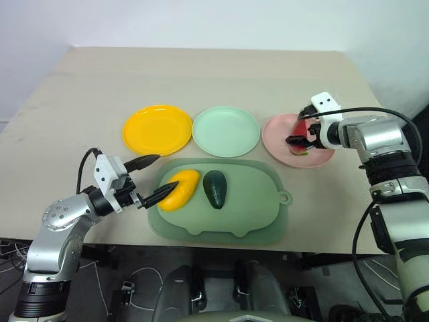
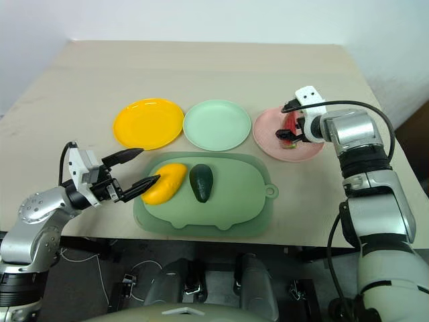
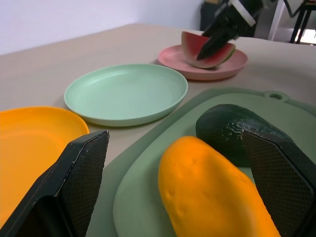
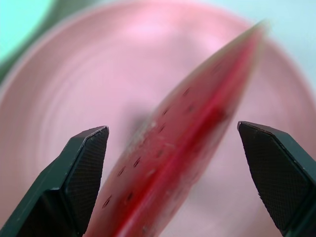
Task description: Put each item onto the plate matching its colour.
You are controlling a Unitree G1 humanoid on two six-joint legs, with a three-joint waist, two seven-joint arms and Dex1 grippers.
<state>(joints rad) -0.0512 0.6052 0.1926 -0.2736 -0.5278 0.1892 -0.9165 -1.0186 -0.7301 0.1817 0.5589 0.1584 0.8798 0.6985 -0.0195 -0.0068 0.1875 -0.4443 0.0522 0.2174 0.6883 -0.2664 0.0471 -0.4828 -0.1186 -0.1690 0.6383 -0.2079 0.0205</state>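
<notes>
The red watermelon slice (image 3: 195,47) stands on its green rind on the pink plate (image 1: 278,134). My right gripper (image 4: 170,127) is open around it, a finger on either side and apart from it. The yellow-orange mango (image 1: 179,190) and the dark green avocado (image 1: 215,188) lie side by side on the pale green mat (image 1: 248,201). My left gripper (image 1: 167,171) is open and level at the mango's left end, one fingertip close to it. The yellow plate (image 1: 157,129) and the mint green plate (image 1: 226,131) carry nothing.
The three plates stand in a row behind the mat, on a beige table (image 1: 201,74). The mat reaches almost to the table's front edge, and its small handle loop (image 1: 285,198) points right. A white wall rises behind the table.
</notes>
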